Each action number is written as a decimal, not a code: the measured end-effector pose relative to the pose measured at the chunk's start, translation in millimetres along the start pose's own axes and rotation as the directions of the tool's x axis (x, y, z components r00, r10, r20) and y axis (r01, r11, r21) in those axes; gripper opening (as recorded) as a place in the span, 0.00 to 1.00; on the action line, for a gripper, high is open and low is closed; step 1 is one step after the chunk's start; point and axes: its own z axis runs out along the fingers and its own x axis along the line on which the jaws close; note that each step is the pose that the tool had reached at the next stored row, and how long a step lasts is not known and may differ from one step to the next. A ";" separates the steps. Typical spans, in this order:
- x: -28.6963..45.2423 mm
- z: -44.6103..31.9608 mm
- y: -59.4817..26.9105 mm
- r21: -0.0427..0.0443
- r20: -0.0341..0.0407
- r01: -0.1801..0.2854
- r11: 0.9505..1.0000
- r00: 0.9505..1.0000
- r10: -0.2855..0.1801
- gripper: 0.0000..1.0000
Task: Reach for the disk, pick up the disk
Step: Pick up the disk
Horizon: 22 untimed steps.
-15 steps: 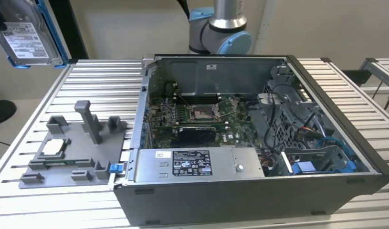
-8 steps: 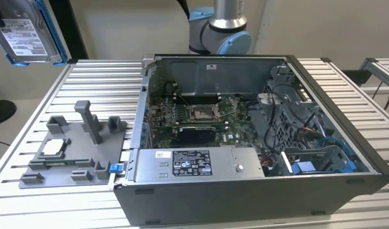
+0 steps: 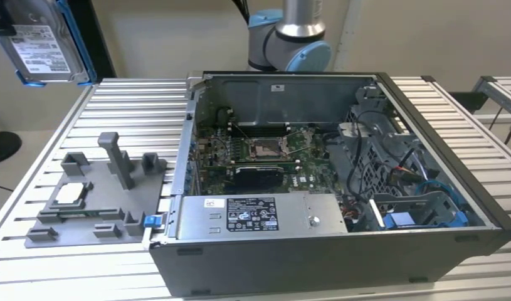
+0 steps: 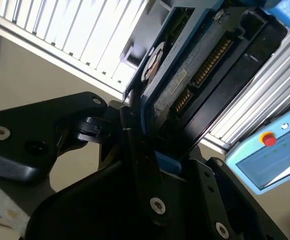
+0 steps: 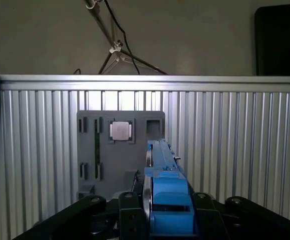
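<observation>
The disk point(image 3: 44, 45), silver-grey with a white label and a blue bracket round its edges, hangs in the air above the table's far corner at the exterior view's left. In the first wrist view the disk point(image 5: 163, 186) stands edge-on between the black fingers of my gripper point(image 5: 165, 212), high above the slatted table. The second wrist view shows the disk point(image 4: 194, 65) from close up, its connector edge visible, with my gripper point(image 4: 167, 155) shut on its blue-framed sides.
A grey fixture plate point(image 3: 96, 200) carrying a small white-topped chip point(image 3: 71, 193) lies on the slatted table point(image 3: 130, 106). An open computer case point(image 3: 322, 188) stands in the middle, the arm's base point(image 3: 284, 37) behind it. A blue pendant point(image 4: 269, 160) lies off the table.
</observation>
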 end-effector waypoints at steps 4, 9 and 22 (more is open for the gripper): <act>-0.2 -0.1 -18.0 0.000 0.000 0.000 1.000 1.000 0.000 0.00; -0.4 -0.2 -40.7 0.000 0.000 0.000 1.000 1.000 0.000 0.00; -1.0 -0.5 -99.9 0.000 0.000 0.000 1.000 1.000 0.000 0.00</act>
